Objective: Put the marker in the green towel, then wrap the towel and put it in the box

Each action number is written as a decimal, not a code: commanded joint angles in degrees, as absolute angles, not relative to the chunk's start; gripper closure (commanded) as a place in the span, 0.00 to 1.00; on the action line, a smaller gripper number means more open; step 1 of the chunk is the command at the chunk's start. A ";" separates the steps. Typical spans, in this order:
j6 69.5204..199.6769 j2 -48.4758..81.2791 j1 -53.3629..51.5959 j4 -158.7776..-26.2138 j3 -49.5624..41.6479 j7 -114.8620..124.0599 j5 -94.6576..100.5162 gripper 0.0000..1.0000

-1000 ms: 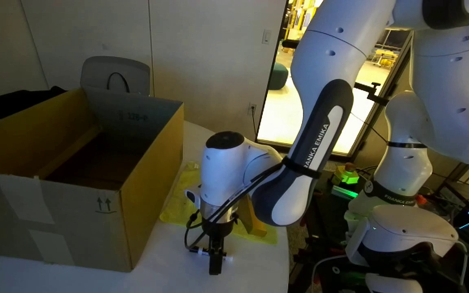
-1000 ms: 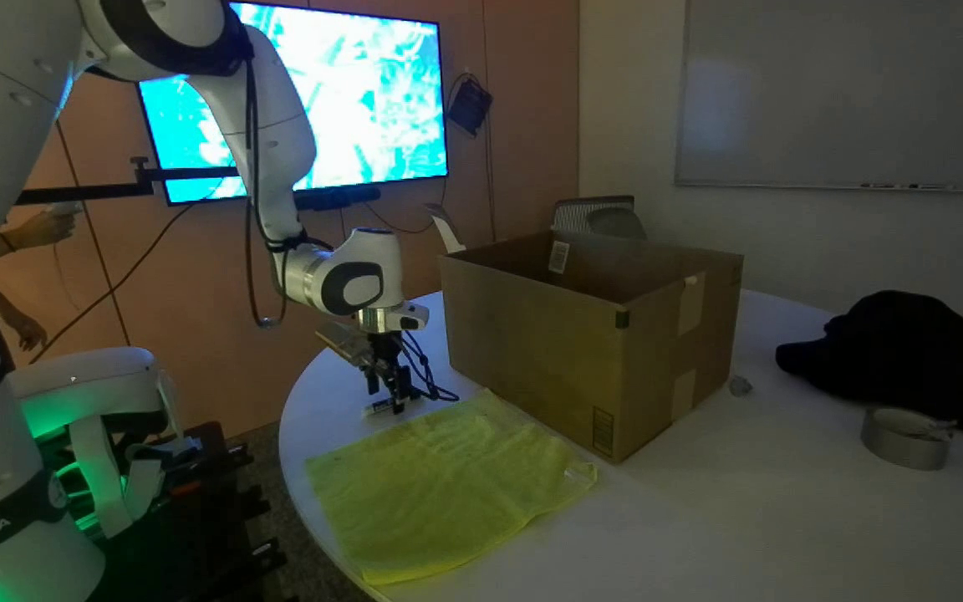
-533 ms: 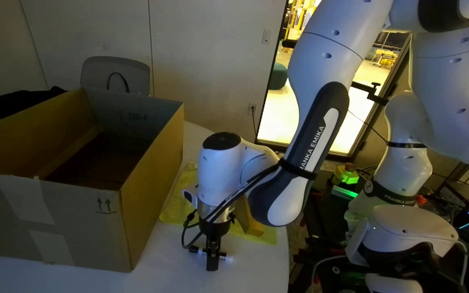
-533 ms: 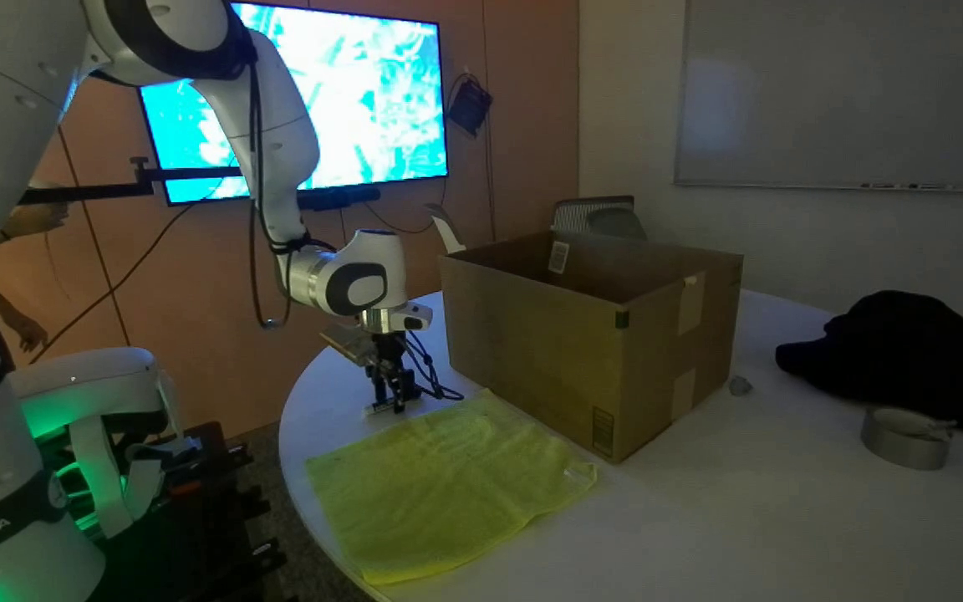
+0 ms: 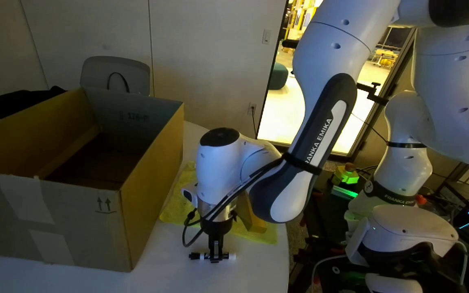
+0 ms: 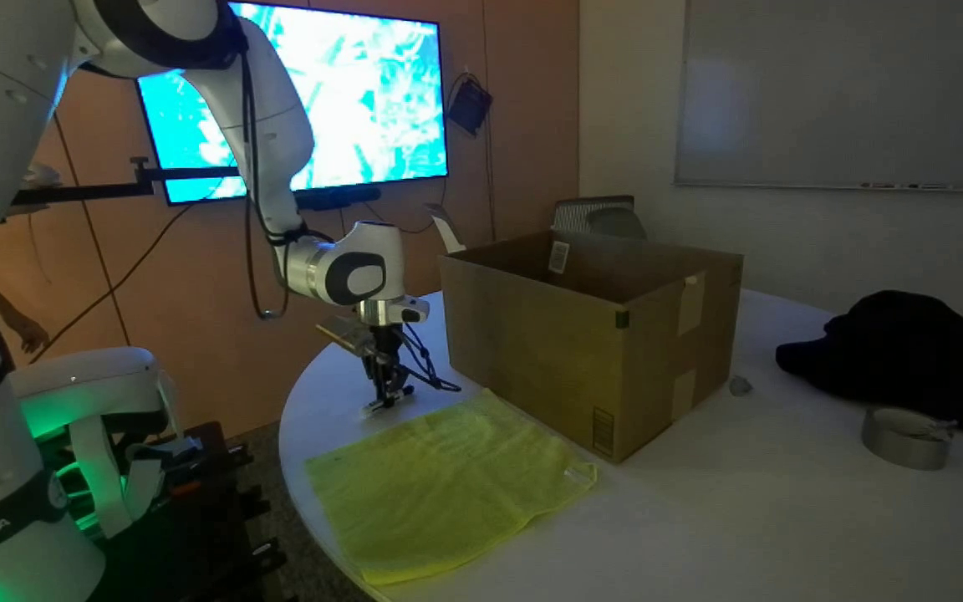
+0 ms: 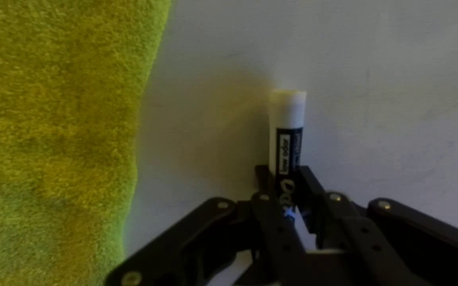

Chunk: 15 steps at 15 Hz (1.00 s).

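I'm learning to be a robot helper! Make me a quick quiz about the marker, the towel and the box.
1. True or false: the marker is inside the box.

2. Pick one. How does the towel lie?
A) rolled up
B) spread out
C) scrunched into a ball

3. Fill the gap: the two arrows printed on the box point ____.

Key:
1. False. The gripper is pinching it, outside the box.
2. B. It's spread out beside the box.
3. Up, towards the box's open top.
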<state>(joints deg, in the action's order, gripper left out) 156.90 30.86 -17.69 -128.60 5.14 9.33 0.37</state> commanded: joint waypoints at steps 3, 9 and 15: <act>153.34 25.98 -17.24 -130.57 5.23 9.07 2.40 0.87; 156.21 17.70 -13.90 -138.10 2.50 9.24 3.33 0.87; 158.70 18.06 -10.88 -140.79 -4.28 11.43 10.08 0.87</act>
